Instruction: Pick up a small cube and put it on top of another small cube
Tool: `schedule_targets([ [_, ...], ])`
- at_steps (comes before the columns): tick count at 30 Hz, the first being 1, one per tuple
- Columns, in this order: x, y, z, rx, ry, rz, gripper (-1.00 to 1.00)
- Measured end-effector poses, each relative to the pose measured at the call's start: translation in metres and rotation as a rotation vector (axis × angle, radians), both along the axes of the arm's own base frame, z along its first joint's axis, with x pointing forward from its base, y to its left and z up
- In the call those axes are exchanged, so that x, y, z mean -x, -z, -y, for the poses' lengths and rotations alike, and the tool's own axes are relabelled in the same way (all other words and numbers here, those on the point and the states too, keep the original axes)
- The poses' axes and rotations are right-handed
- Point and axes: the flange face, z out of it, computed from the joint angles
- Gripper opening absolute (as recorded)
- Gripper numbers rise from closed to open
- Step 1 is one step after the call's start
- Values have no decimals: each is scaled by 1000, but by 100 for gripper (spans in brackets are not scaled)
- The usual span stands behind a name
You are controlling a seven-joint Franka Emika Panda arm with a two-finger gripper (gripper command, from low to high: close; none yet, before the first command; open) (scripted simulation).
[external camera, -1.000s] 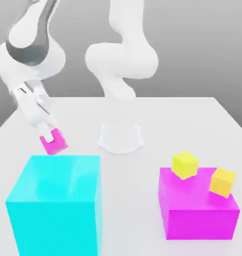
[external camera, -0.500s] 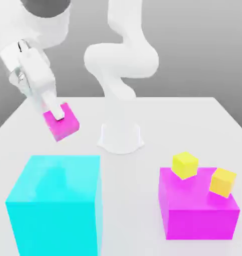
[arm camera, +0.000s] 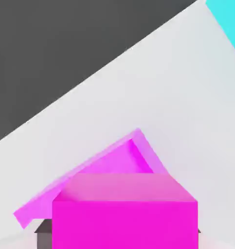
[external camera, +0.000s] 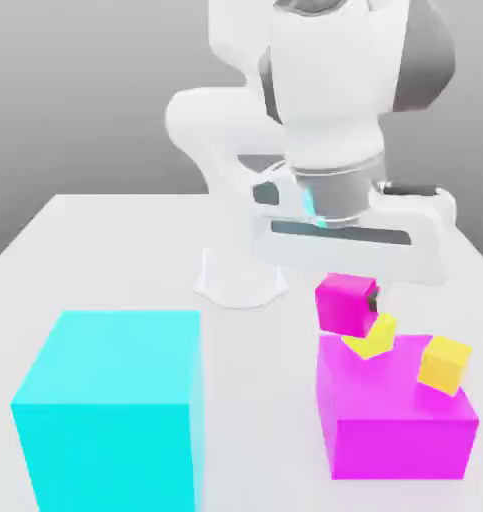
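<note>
So the tool [external camera: 360, 298] has the small pink cube [external camera: 346, 305] gripped up in the air, partly covering the lemon-yellow cube [external camera: 371, 338] in the exterior view. That yellow one's sitting on the big magenta block [external camera: 397, 430].

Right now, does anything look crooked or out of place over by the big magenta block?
Yes, mildly: the orange-yellow cube sits turned at an angle to the magenta block, close to its edge. I see no damage.
</note>
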Motion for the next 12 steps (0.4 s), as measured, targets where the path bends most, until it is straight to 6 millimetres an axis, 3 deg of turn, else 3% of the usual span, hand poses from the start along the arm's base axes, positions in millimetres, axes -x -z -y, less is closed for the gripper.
schedule_targets([
  [4, 27, 3, -82, 81, -148, 19, -100],
  [8, 33, 43, -99, 94, -171, 22, -100],
  [9, 35, 54, -100, 92, -173, 22, 100],
  [12, 34, 54, -100, 92, -173, 22, 100],
])
